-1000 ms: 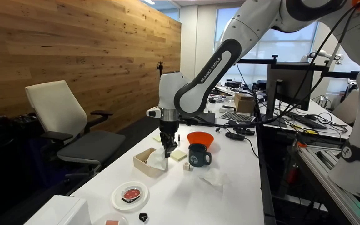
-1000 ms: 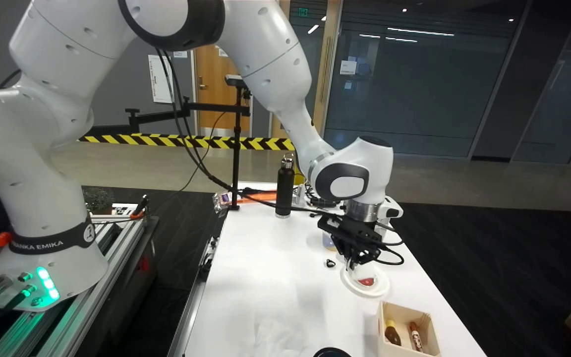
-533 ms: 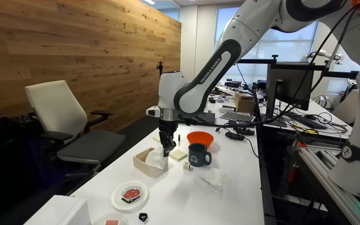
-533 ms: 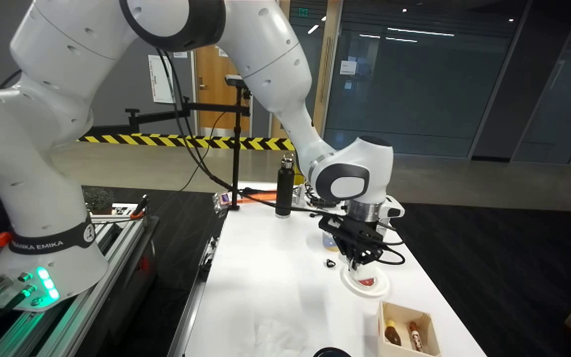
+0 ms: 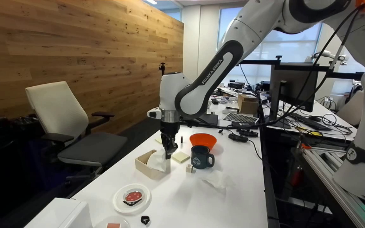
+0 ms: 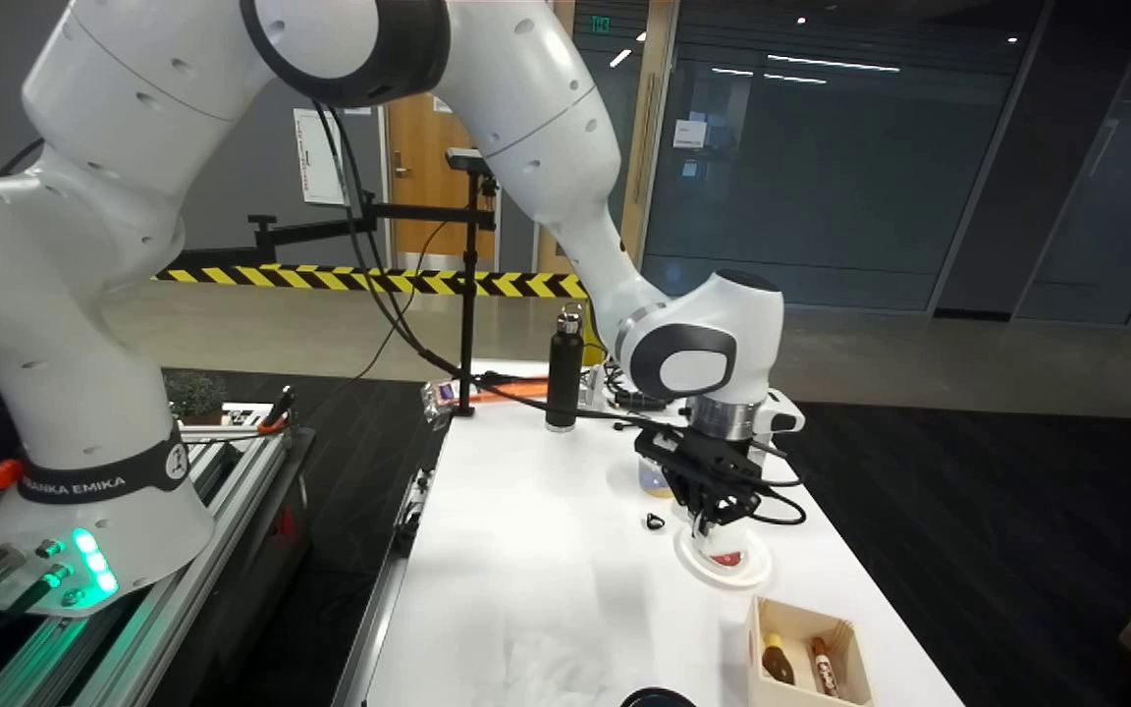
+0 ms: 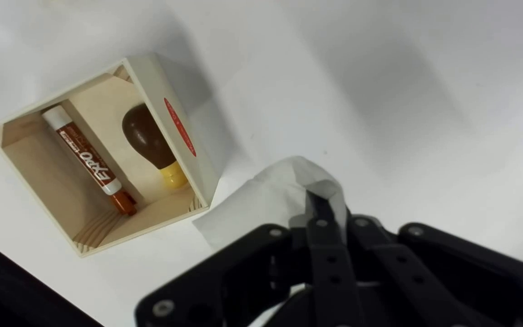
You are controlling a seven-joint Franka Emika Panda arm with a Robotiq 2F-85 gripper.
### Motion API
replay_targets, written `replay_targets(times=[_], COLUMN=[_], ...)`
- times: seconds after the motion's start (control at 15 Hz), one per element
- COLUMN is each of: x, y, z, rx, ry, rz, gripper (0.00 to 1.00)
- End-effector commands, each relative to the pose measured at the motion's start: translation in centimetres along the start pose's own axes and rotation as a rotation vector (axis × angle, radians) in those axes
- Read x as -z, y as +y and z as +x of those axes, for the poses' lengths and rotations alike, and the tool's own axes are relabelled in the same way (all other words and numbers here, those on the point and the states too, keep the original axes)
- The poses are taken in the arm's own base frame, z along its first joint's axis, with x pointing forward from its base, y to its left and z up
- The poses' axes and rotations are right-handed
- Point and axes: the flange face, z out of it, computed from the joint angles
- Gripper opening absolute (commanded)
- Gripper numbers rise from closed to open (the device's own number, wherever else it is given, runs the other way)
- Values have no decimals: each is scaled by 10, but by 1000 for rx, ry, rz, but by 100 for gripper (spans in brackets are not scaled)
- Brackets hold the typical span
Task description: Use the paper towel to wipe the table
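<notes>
Paper towel (image 7: 261,202) pinched in hand (image 5: 168,155), draped off toward wooden box (image 7: 200,159). Tabletop (image 5: 201,205) lies below, apparently not touched; straight lowering prob needed before wiping gets done.

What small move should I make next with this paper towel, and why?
I'd probably lower the gripper a little, straight down toward the table: it is shut on the paper towel, which seems to hang above the tabletop. Go slowly, since in the wrist view the towel's free end shows right at the wooden box's corner.
</notes>
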Motion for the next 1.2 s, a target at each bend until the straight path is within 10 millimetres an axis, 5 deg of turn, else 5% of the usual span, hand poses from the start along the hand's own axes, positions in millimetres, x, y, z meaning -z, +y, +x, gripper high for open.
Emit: replay_targets(times=[0.0,0.67,0.87,1.13], x=[-30,-149,-172,-176], y=[19,39,44,47], z=[18,0,-12,-8], rx=[-10,-89,-128,-144], ry=[-54,-163,-196,-220], rz=[58,283,329,355], gripper=[0,0,0,0])
